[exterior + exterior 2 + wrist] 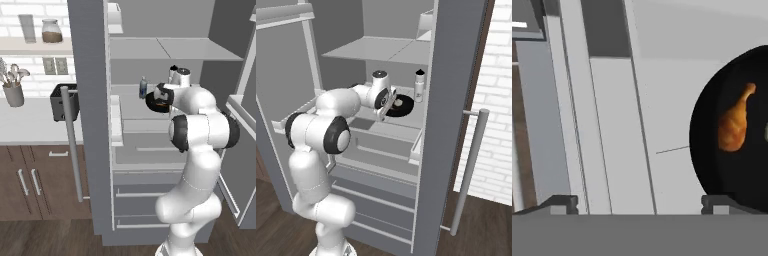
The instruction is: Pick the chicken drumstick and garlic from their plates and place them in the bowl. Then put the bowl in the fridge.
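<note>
Fridge doors open; bowl resting on middle shelf inside, chicken drumstick lying in it. Tool spread wide, empty, just beside bowl rim. Small bottle upright behind bowl.

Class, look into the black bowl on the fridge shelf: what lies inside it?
The bowl holds the chicken drumstick. A pale sliver at the picture's edge may be the garlic; the rest is cut off.

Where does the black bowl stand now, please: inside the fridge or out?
Inside: the bowl rests on a fridge shelf, drumstick in it, beside a bottle.
</note>
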{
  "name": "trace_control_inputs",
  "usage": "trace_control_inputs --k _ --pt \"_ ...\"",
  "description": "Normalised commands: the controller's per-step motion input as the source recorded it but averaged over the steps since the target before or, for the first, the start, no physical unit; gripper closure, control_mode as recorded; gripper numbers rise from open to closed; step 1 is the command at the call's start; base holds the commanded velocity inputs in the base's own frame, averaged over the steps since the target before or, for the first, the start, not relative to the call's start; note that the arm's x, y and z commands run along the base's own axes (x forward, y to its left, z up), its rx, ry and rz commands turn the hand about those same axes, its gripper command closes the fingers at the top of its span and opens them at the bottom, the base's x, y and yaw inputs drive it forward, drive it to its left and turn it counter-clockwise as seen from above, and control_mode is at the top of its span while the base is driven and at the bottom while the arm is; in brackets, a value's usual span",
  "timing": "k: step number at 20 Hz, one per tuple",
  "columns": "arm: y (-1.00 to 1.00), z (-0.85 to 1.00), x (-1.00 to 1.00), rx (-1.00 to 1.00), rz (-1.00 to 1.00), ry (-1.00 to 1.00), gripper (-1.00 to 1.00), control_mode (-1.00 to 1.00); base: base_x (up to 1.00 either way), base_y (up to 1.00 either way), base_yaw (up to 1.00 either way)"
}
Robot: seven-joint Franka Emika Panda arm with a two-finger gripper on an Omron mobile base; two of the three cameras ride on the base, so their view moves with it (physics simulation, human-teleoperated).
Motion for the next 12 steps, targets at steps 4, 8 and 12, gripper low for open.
trace_control_inputs --k 4,8,12 --pt "0.19 0.23 -0.96 -0.01 0.09 -0.02 -1.00 -1.00 0.00 0.00 0.00" --pt "0.21 0.25 -1.00 -0.04 0.02 0.00 -1.00 -1.00 0.00 0.00 0.00" --pt "0.37 -0.04 -1.00 -0.04 0.00 0.00 -1.00 -1.00 0.00 0.00 0.00"
